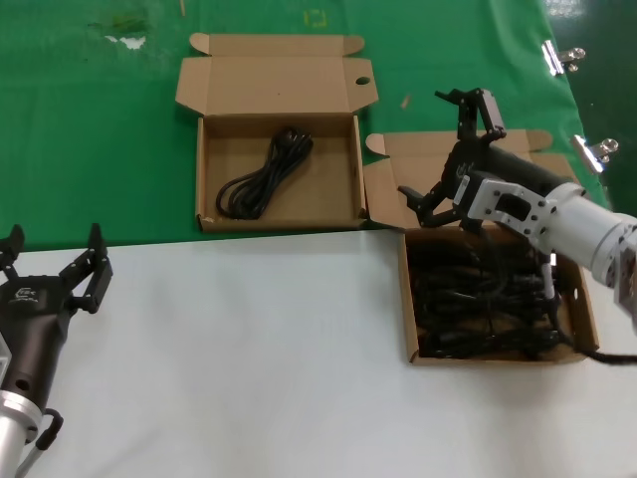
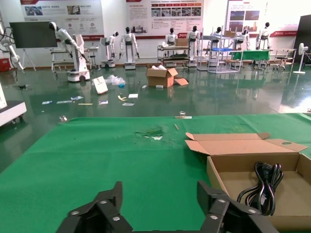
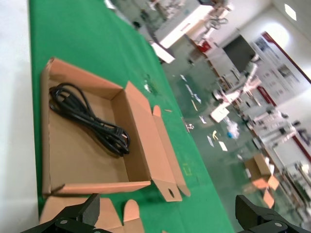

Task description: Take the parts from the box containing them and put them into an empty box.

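The parts (image 1: 483, 304), black power cords, lie in a tangled pile in the box containing them (image 1: 582, 299), at the robot's right on the tabletop (image 1: 249, 349). One cord (image 1: 265, 174) is already in the other box (image 1: 209, 174), on the green cloth (image 1: 90, 149) farther back.

The right hand (image 1: 453, 149) is above the back edge of the full box, with its fingers wide open and holding nothing. The left hand (image 1: 55, 274) waits open at the near left, well apart from both boxes.

I judge the cords are light, soft and rubbery, so they bend and hang when lifted. Their loops cross one another, so one cord may drag a neighbour. A good place to hold is the middle of one bundle, where several strands lie together, not a plug end.
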### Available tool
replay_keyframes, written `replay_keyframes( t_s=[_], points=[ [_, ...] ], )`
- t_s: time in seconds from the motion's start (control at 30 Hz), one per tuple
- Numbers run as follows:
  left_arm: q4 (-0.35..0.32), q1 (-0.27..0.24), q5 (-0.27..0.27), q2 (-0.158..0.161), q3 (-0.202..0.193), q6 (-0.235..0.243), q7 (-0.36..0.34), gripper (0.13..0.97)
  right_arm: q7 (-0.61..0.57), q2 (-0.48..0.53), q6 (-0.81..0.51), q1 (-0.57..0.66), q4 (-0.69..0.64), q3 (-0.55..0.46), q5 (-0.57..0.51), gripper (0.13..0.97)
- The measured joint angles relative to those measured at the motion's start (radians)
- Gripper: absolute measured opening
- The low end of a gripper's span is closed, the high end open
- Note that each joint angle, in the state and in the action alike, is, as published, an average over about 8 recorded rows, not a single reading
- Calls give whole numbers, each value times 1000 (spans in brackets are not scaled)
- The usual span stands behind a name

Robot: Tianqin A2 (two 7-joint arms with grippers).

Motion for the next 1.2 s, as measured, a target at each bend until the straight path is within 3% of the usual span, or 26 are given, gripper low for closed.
replay_keyframes(
  t_s=[0.23,0.53,0.67,0.93,1.2],
  points=[
    [0,0,0,0,0,0,0,644,110,-19,62,-91,82,43,2,966],
    [0,0,0,0,0,0,0,818,252,-43,142,-208,188,99,3,966],
    [0,0,0,0,0,0,0,818,316,-54,179,-261,236,124,4,966],
    [0,0,0,0,0,0,0,924,442,-76,250,-365,330,174,6,966],
    [0,0,0,0,0,0,0,960,570,-97,322,-469,425,224,8,966]
  ],
)
